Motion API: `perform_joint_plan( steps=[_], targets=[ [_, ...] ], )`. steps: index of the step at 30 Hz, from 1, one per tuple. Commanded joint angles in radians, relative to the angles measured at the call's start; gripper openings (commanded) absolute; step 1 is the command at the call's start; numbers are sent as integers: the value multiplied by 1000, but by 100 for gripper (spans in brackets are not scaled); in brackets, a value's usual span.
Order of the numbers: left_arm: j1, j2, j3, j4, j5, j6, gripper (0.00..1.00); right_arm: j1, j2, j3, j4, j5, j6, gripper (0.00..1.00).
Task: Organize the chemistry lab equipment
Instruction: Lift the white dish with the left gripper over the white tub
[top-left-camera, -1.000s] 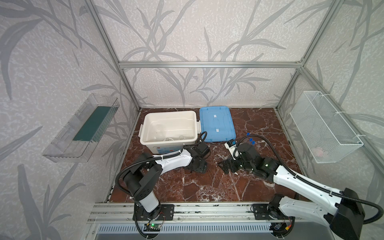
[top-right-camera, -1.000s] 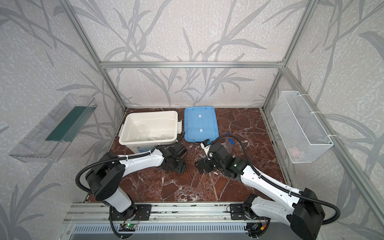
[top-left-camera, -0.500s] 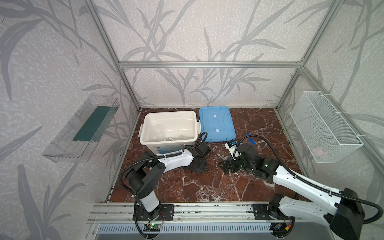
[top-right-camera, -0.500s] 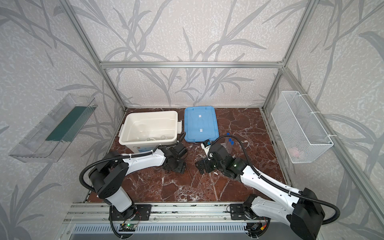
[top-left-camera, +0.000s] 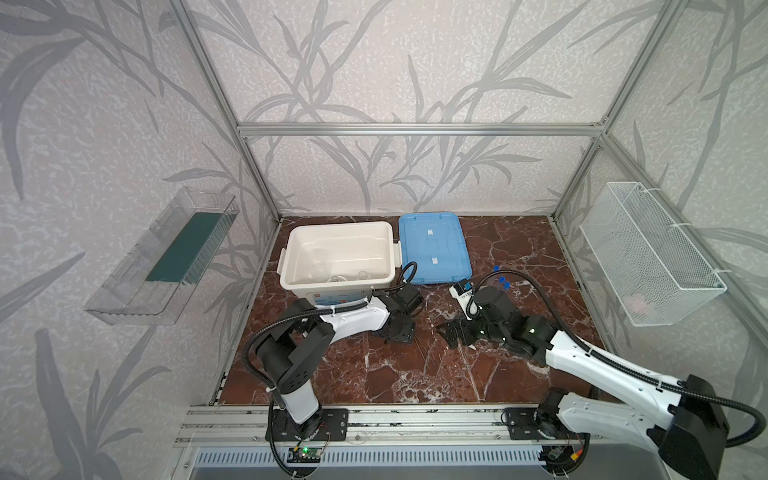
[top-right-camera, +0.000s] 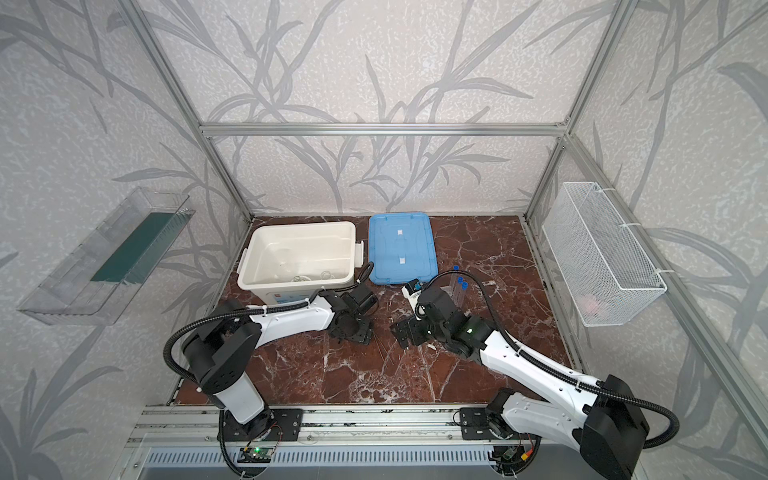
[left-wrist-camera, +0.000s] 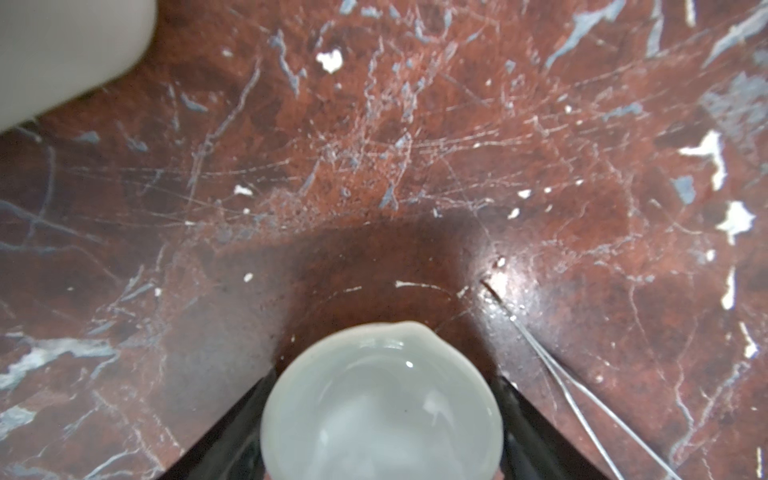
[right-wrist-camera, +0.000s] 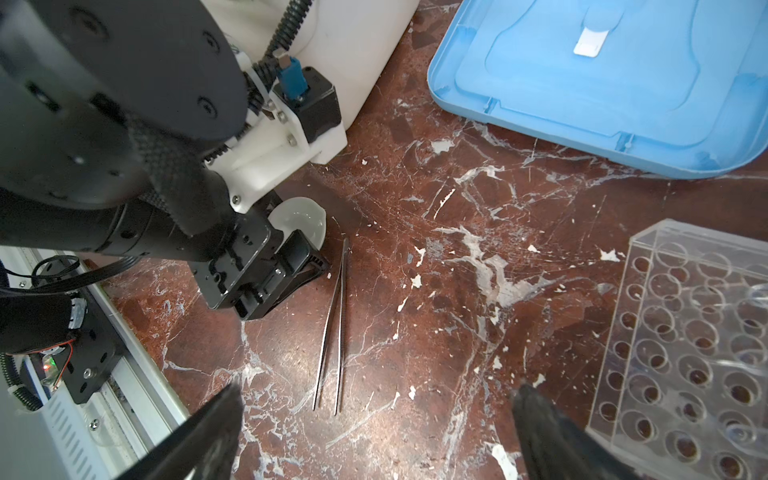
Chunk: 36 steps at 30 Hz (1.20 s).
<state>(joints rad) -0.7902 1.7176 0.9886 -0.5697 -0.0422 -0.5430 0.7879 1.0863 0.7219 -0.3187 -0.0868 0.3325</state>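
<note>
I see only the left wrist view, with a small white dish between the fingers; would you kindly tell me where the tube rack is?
Observer: The clear tube rack stands to the right of the blue lid.
Operator: Is anything in it?
Observer: Three blue-capped test tubes stand in it.
Operator: And the right arm?
Observer: The right gripper has its fingers wide apart with nothing between them, near the tweezers.

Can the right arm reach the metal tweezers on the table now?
Probably yes. The tweezers lie bare on the table ahead of the open right gripper. Only their far tip sits near the left gripper and the white dish.
</note>
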Motion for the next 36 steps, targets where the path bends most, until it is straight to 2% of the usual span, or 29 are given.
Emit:
perform_joint_plan(
  steps=[1, 4, 9, 19, 36],
  targets=[
    [-6, 14, 18, -5, -32, -8, 80, -3, 7, -7, 4, 12, 1, 99],
    [-7, 23, 23, -11, -45, -4, 83, -3, 10, -7, 6, 8, 3, 99],
    [-8, 33, 26, -3, -49, -5, 83, -3, 11, -8, 7, 8, 3, 99],
    [-8, 16, 16, -2, -39, -11, 71, -3, 18, -8, 9, 9, 2, 99],
    [-13, -66, 25, -20, -32, -35, 62, -3, 23, 2, 3, -2, 2, 100]
  ],
)
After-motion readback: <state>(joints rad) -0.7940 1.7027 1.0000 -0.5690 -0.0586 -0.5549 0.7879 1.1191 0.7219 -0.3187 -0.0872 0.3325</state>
